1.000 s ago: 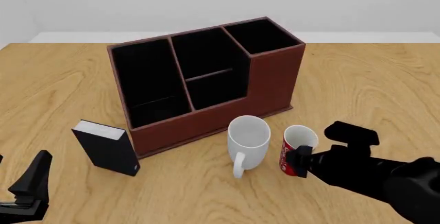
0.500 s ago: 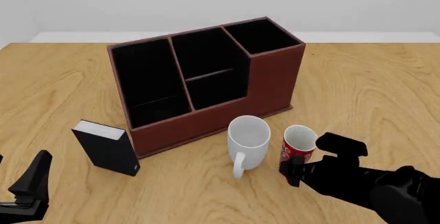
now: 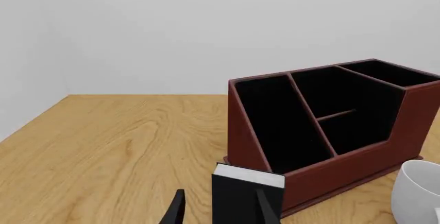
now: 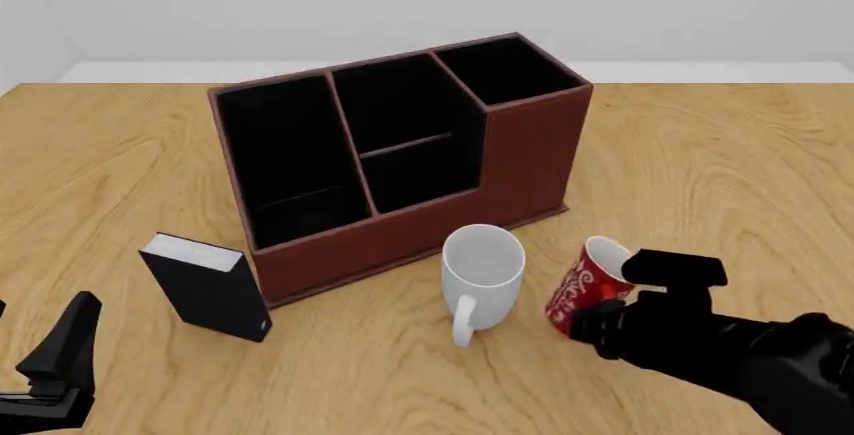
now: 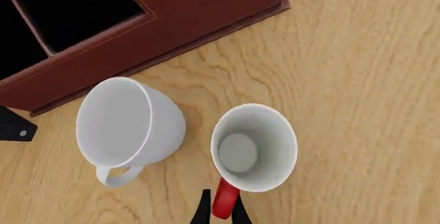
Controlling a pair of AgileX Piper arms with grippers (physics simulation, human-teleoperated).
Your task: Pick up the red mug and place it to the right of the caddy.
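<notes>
Since a second ago the mug [image 4: 583,288] is tipping: it stood upright beside the white mug [image 4: 482,273] and is now leaning with its mouth toward the right, while the right gripper [image 4: 603,327] is sitting a little higher and further right than before. Nothing else is shifting; the caddy [image 4: 400,155], the black box [image 4: 207,285] and the left gripper [image 4: 60,360] are keeping their places.

The mug is in front of the caddy's right end, just beside the white mug but apart from it. Whether its base is touching the table [image 4: 721,165] or has just cleared it is not something the front view is settling.

In the right wrist view the two fingers [image 5: 205,211] are closing on the red handle [image 5: 224,203], one on each side, so the right gripper is grasping the mug by its handle. The left gripper is hanging idle near the table's near left edge with its fingers spread and nothing between them.

The step in hand looks like the pick-up, just turning into the lift. Next, I judge, the arm is needing to raise the mug clear, carry it past the caddy's right wall, level it and set it down upright. A handle-only grip is risking more swing or tilt.
</notes>
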